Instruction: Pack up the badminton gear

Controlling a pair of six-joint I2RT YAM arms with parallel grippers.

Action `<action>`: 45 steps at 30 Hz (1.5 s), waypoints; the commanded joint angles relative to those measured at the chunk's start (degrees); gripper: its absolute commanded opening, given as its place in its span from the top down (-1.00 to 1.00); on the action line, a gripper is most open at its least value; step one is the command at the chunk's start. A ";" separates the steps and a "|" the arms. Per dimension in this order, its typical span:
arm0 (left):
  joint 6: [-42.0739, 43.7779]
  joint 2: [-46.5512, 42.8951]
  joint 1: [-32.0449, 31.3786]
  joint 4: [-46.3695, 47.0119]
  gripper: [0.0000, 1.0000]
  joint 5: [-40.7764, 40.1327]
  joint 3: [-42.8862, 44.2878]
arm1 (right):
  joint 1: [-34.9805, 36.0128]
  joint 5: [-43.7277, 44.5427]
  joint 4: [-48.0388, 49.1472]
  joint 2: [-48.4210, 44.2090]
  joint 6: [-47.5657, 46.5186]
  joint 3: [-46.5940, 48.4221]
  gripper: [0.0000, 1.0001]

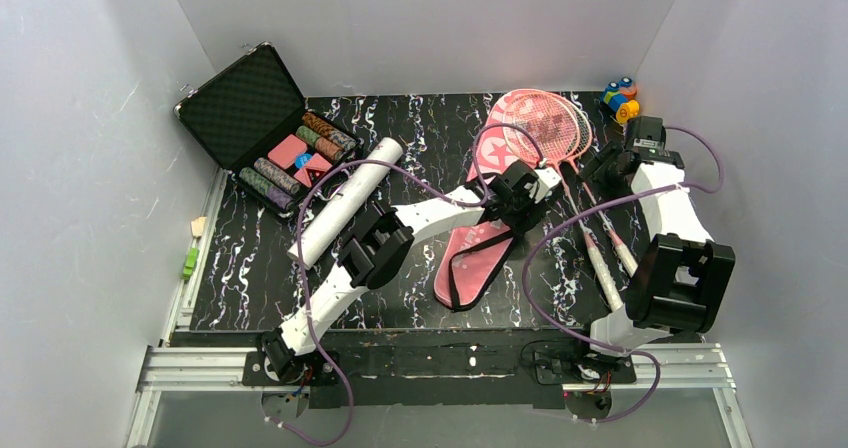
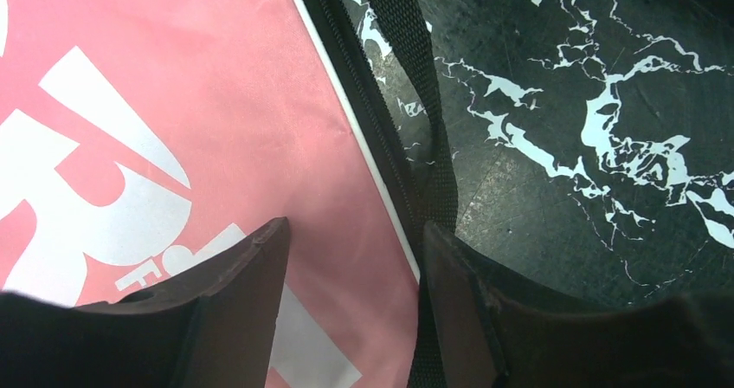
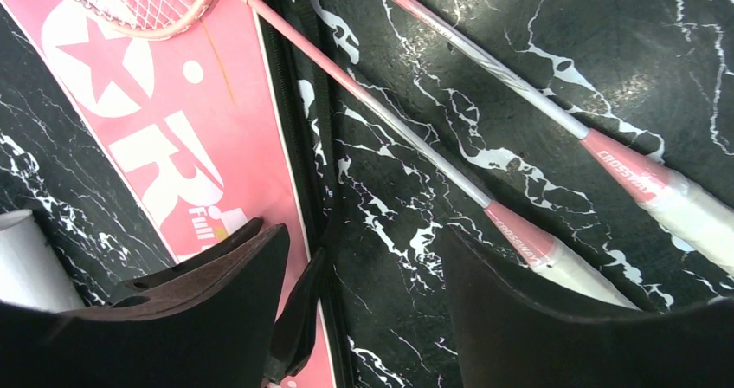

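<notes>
Black marbled tabletop [image 1: 250, 268] carries the white tube [image 1: 345, 200] at left. Mid-table, the left end effector [image 2: 353, 232], fingers apart, straddles the black edge of the pink cover [image 2: 173, 111]. The right end effector [image 3: 363, 241], also apart, hovers beside the rackets [image 3: 415, 137].

The pink cover [image 2: 216, 128] seems smooth cloth (its black strap [image 2: 411, 59] coarse woven webbing) on a glossy tabletop [image 2: 563, 232].

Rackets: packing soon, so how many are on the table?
2. Both lie right of the pink cover, heads overlapping at its far end: one racket beside it, the other racket further right.
</notes>
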 commanded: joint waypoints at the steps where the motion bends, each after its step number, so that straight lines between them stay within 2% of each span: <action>1: 0.73 -3.43 0.31 -0.36 0.03 -3.16 -1.83 | -0.39 -2.92 2.93 0.53 0.99 -0.98 -0.41; 4: 0.47 -5.24 0.57 -0.02 0.44 -3.83 -3.50 | 0.14 -3.48 3.54 0.34 0.81 -1.62 -0.35; 8: 0.14 -8.91 0.77 0.82 0.80 -4.71 -6.48 | 2.44 -3.49 4.02 0.80 0.83 -2.02 -0.34; 14: -2.68 -15.76 1.94 0.68 0.99 -4.89 -12.04 | 6.98 -2.49 5.47 2.16 1.72 -4.27 -0.34; 23: -5.54 -22.81 4.83 0.74 1.00 -2.67 -18.31 | 8.81 -5.64 6.21 4.37 2.34 -2.42 -0.44; 34: -6.96 -25.75 5.88 -0.33 1.00 -0.05 -20.99 | 15.39 -21.06 21.96 5.44 14.61 -11.30 -0.53; 41: -6.71 -26.90 6.58 -0.41 1.00 0.80 -23.03 | 17.20 -20.13 26.61 6.70 19.78 -14.76 -0.65; 45: -5.43 -27.10 7.14 0.67 1.00 -0.57 -23.59 | 17.43 -18.97 28.95 9.56 20.78 -12.99 -0.54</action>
